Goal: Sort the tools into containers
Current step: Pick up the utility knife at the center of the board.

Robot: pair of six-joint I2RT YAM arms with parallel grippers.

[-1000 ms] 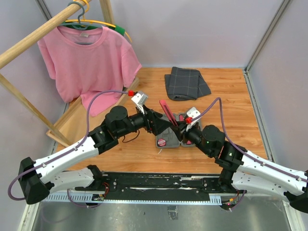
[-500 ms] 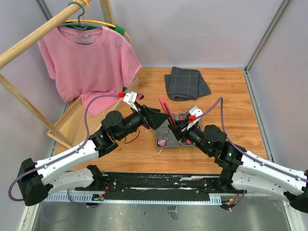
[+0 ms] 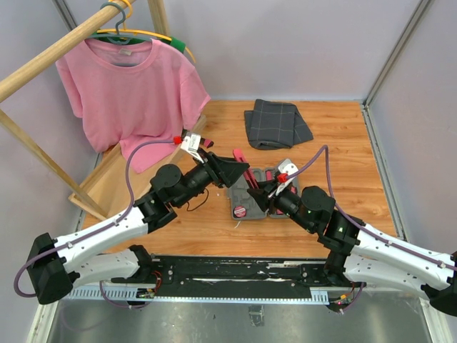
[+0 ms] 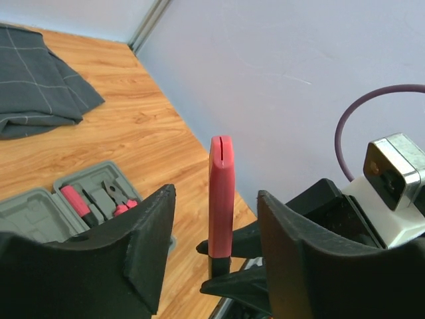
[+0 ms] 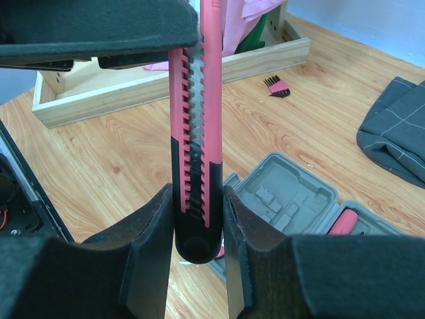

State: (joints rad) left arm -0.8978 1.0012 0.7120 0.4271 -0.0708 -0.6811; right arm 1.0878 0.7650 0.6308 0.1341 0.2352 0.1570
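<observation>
Pink utility knife (image 5: pixel 196 133) — black end clamped in right claw (image 5: pixel 197 199).

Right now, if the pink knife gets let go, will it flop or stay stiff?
Probably stiff: the knife stands straight though only its base is pinched by the right tool. It looks like thin plastic, so likely light. Held in the air, it would likely drop to the table if released; the left tool is open around its top.
</observation>
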